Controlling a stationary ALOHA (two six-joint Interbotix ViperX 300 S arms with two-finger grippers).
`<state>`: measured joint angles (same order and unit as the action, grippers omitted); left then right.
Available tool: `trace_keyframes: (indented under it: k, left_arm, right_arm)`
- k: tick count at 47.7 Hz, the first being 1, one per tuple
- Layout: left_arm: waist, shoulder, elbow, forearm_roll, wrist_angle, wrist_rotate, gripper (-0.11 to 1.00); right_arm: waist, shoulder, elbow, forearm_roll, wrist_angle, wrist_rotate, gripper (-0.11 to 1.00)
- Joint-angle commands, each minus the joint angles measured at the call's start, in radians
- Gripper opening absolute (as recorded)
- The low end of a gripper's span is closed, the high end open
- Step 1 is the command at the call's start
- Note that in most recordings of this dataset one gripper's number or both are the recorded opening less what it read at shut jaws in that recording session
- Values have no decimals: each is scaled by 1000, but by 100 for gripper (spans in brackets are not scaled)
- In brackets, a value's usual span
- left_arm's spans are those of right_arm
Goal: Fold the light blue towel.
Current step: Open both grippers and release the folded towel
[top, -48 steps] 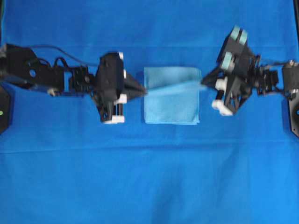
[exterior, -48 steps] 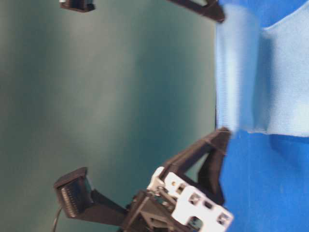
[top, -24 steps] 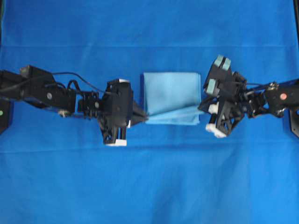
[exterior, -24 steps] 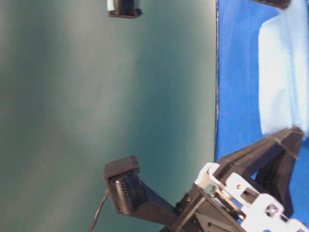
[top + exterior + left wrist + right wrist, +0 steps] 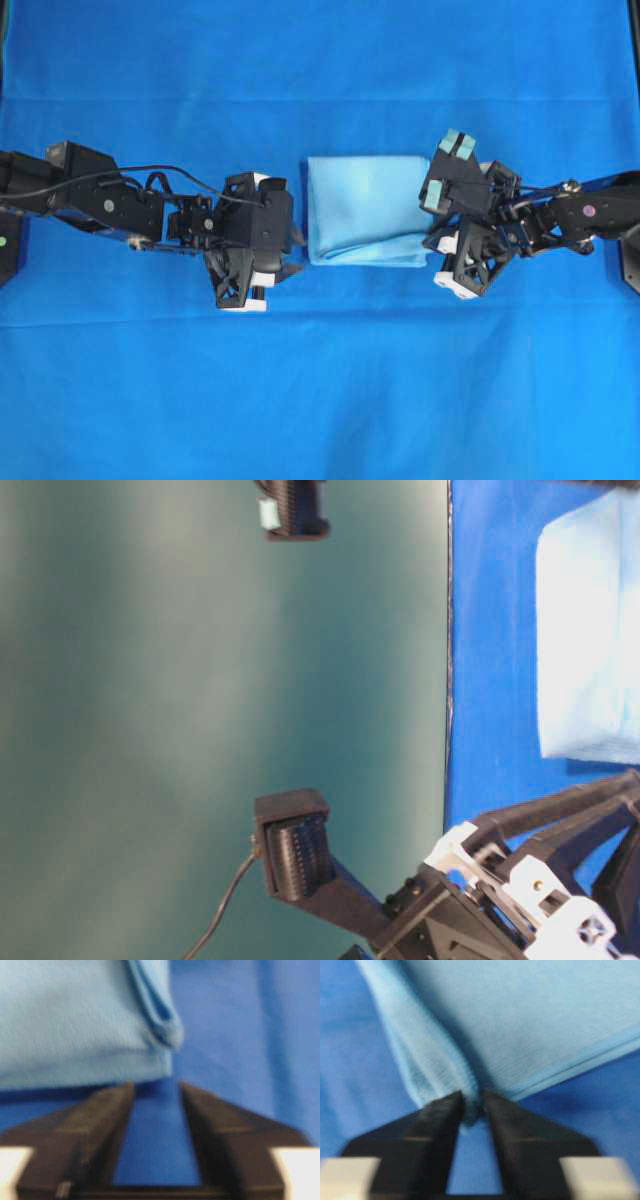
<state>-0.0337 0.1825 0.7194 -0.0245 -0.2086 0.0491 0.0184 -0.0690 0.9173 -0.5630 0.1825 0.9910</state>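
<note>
The light blue towel (image 5: 365,205) lies folded in a flat rectangle at the middle of the dark blue cover, its doubled edge toward the front. My left gripper (image 5: 297,252) sits just off the towel's front left corner. In the left wrist view the left gripper (image 5: 156,1087) is open, with bare cover between its fingers and the towel (image 5: 75,1020) just beyond the tips. My right gripper (image 5: 432,240) is at the front right corner. Seen from the right wrist, the right gripper (image 5: 471,1097) has its jaws slightly apart, with the towel's (image 5: 530,1015) folded corner between the tips.
The dark blue table covering (image 5: 320,380) spans the whole surface. Both arms lie low along the middle row, one from each side. In the table-level view the towel (image 5: 590,630) lies past the table edge (image 5: 448,680), with the left gripper's fingers (image 5: 560,808) spread below it.
Both grippers carried the towel's lifted edge forward and down over the rest, then opened. The left one now stands clear of the cloth, and the towel lies flat.
</note>
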Motion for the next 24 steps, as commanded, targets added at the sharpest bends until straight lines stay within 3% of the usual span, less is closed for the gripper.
trace_keyframes:
  k: [1, 6, 13, 24]
  left_arm:
    - [0, -14, -12, 0, -8, -2, 50]
    - [0, -23, -12, -2, -2, 3, 54]
    - [0, -71, -6, 0, 12, 11, 53]
    - [0, -216, 15, -2, 100, 12, 53]
  right_arm:
    - [12, -11, -21, -2, -3, -5, 42]
    - [35, -25, -38, -3, 6, -9, 64]
    - [64, -91, -67, -6, 25, -14, 58]
    - [117, -233, -95, -35, 91, -14, 58]
